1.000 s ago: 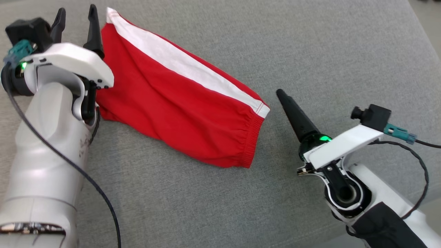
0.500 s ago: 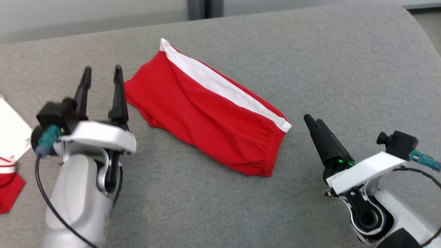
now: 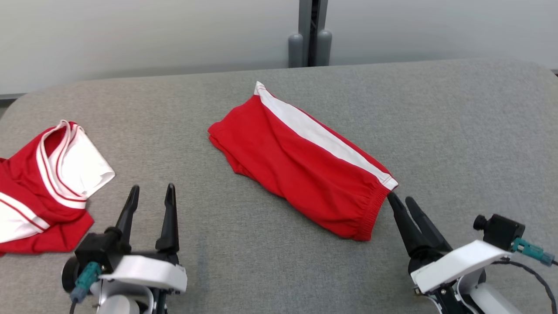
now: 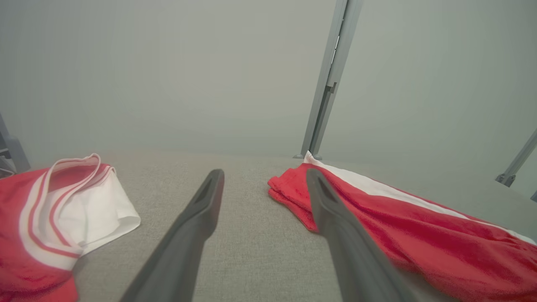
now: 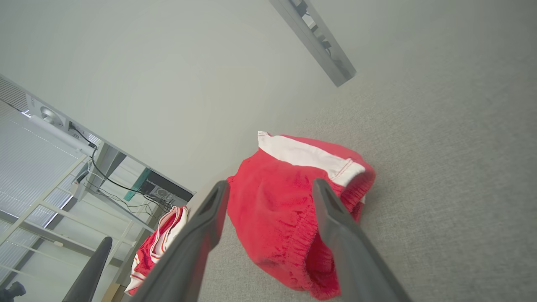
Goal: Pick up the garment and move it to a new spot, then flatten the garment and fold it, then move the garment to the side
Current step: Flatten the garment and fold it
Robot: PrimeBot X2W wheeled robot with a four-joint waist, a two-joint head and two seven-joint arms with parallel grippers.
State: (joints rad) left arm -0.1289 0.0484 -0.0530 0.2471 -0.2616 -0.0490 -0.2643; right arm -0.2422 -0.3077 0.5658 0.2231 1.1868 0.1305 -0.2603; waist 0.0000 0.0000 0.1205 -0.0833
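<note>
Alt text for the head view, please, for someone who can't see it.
A folded red garment with a white stripe lies diagonally on a grey fabric surface, a second garment crumpled at far left. Below, both open, the left gripper sits clear of the folded one and the right gripper beside its waistband.

Bare surface (image 3: 174, 144) lies between shorts (image 3: 301, 170) and jersey (image 3: 43, 187).

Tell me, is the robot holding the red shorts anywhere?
Nothing is held. The jaws of the left gripper and right gripper stand open and empty; the shorts lie loose between them.
</note>
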